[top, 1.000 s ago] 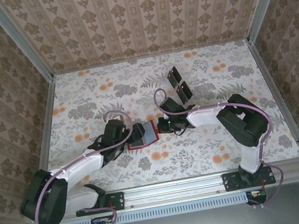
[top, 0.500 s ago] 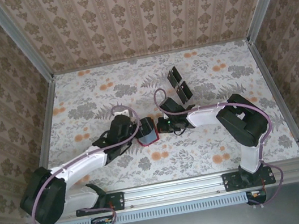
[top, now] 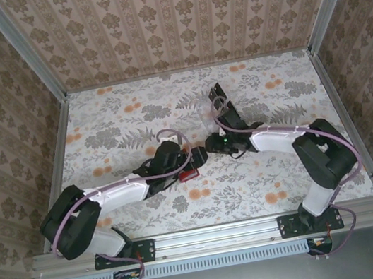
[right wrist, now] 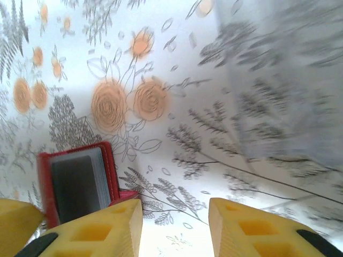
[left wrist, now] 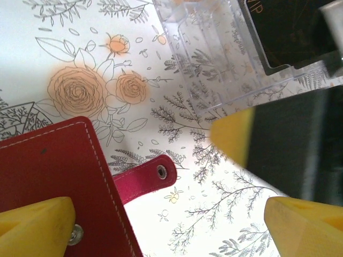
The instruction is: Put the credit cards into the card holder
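Right pincer (right wrist: 174, 210) has let go and pulled back, fingers apart and empty; beside one finger lies the red card holder (right wrist: 111, 174), a dark card (right wrist: 77, 187) showing inside. Left pincer (left wrist: 169, 210), wide open over the holder, should pin it flat. Ahead, its camera catches more credit cards (left wrist: 289, 32) in a clear tray (left wrist: 209, 48).

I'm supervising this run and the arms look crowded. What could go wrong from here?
The left gripper and right gripper are nearly touching by the card holder, so they may collide. One of the left fingers overlaps the loose holder's edge; closing or moving could drag it askew.
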